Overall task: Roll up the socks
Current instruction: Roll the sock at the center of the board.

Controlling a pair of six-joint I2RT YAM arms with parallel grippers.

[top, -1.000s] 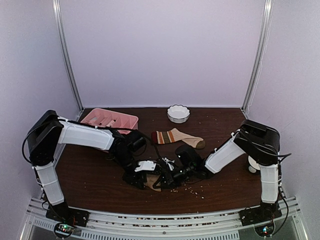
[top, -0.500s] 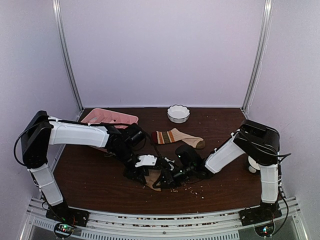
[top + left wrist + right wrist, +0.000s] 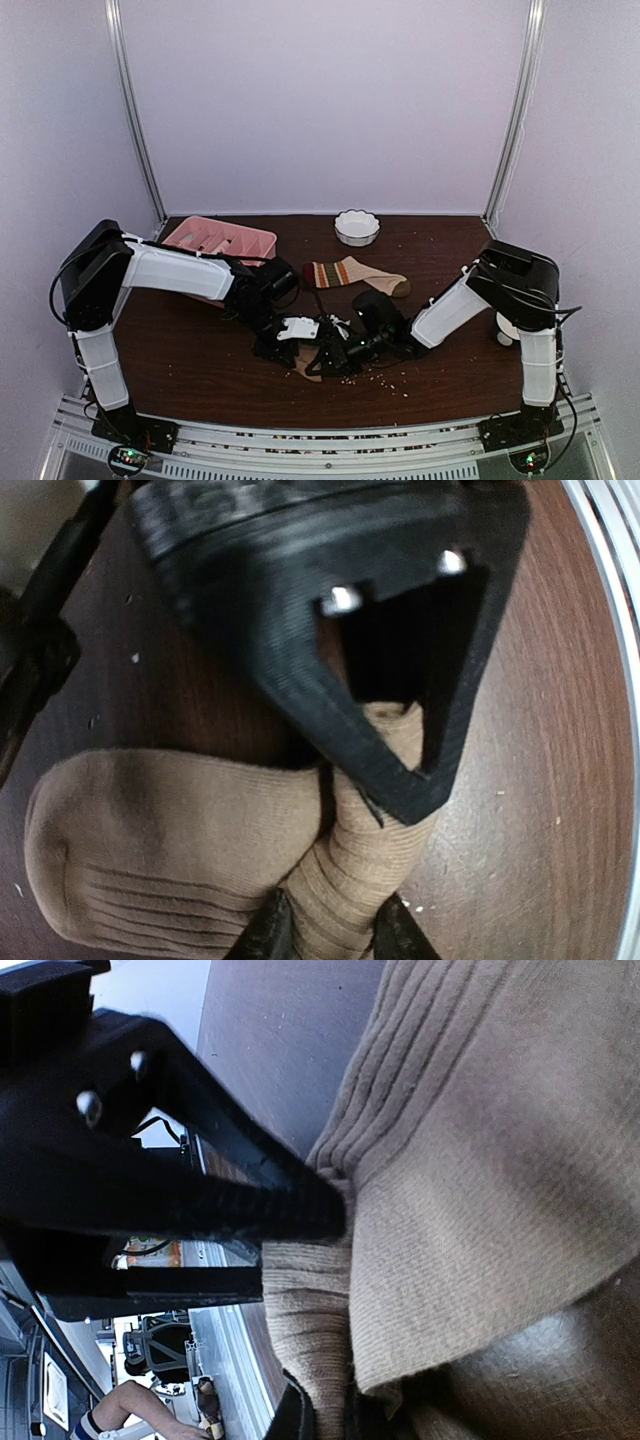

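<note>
The tan-brown ribbed sock [image 3: 306,362] lies bunched on the table near the front, mostly hidden under both grippers. My left gripper [image 3: 292,342] is shut on a rolled ribbed part of it [image 3: 345,880]. My right gripper [image 3: 335,355] is shut on a ribbed fold of the same sock [image 3: 305,1345], its flat part [image 3: 480,1180] spreading beside it. The beige sock [image 3: 352,274] with the red-green striped cuff and dark brown toe lies flat behind them, untouched.
A pink compartment tray [image 3: 215,239] sits at the back left, partly behind the left arm. A white scalloped bowl [image 3: 357,226] stands at the back centre. A white round object [image 3: 507,327] lies by the right arm. Crumbs dot the wooden table [image 3: 180,360].
My left arm's shoulder and forearm have shifted, and its gripper has moved slightly right toward the right gripper, still on the tan sock. The right arm has hardly moved.
</note>
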